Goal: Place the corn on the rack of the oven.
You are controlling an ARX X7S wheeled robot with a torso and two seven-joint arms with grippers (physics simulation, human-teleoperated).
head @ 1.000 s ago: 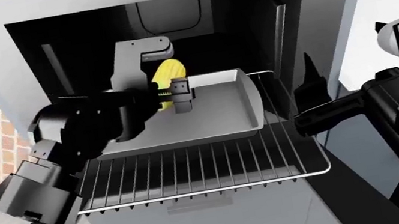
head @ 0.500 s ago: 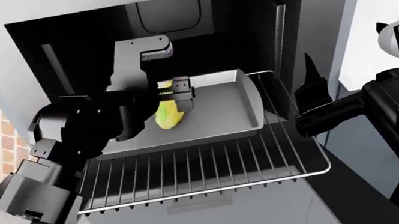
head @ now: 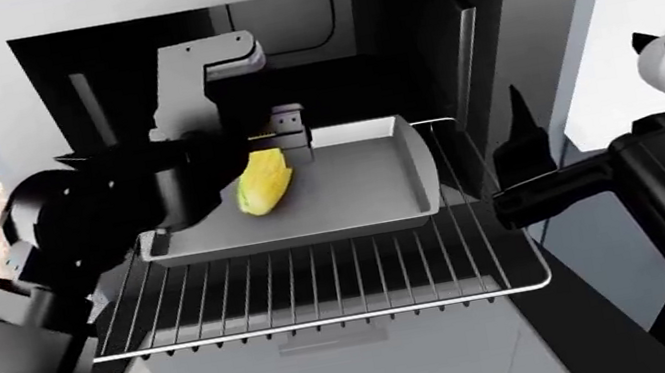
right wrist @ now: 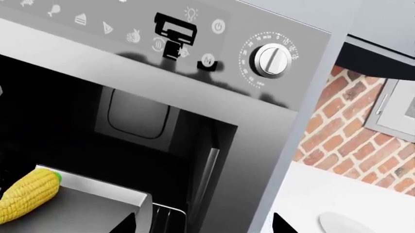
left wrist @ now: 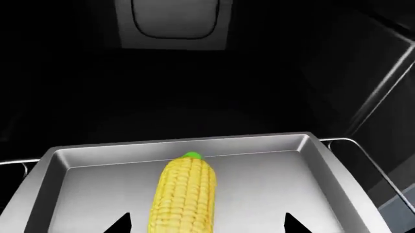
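The corn (head: 263,183) lies in the grey tray (head: 370,202) on the rack (head: 322,285), so the released left claw (head: 274,132) should lift straight clear without nudging it, while the right claw holds nothing.

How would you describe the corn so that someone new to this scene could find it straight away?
Look into the open oven with the black cavity, where a wire rack slides out toward the camera. On the rack sits a grey rimmed baking tray, and the corn lies in it. It is the only yellow thing there, a kernelled cob with a green tip.

Simulated kitchen: built-in oven (head: 270,55) (dial panel), brick wall (right wrist: 337,136).
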